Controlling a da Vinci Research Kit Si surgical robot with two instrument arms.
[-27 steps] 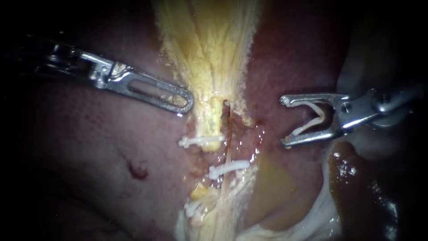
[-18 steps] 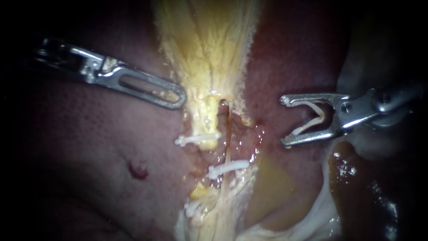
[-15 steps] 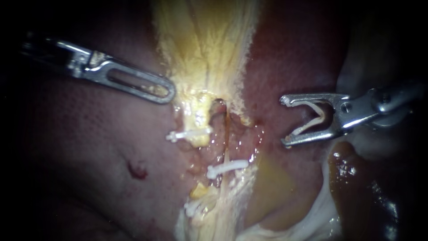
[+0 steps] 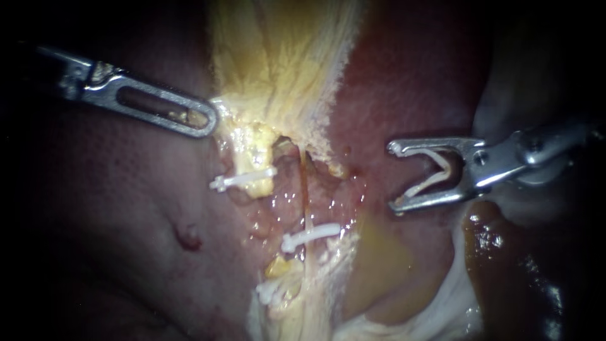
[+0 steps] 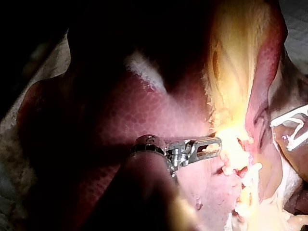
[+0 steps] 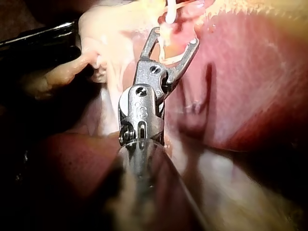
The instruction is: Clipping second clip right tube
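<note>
My left instrument [image 4: 209, 122] comes in from the upper left. Its slotted jaws are shut on the edge of the yellow tissue [image 4: 243, 136] below the gallbladder [image 4: 284, 57] and hold it to the left. That tissue carries a white clip [image 4: 243, 180]. Right of it runs the thin right tube [image 4: 304, 189], crossed lower down by a white clip [image 4: 309, 235]. My right instrument [image 4: 392, 178] stands apart on the right, its wide jaws holding an open white clip [image 4: 435, 173]. The wrist views show the left jaws [image 5: 214, 143] against the yellow tissue and the right jaws [image 6: 174, 37] spread.
Red-brown liver [image 4: 126, 208] surrounds the field, with a small red spot [image 4: 188, 237]. A third white clip [image 4: 271, 292] lies low among pale strands. A yellow-brown pool [image 4: 379, 265] and white tissue [image 4: 454, 297] lie under the right instrument.
My left instrument has drawn up and to the left, pulling the yellow tissue and its clip along, which bares more of the thin tube. The right instrument has edged slightly left.
</note>
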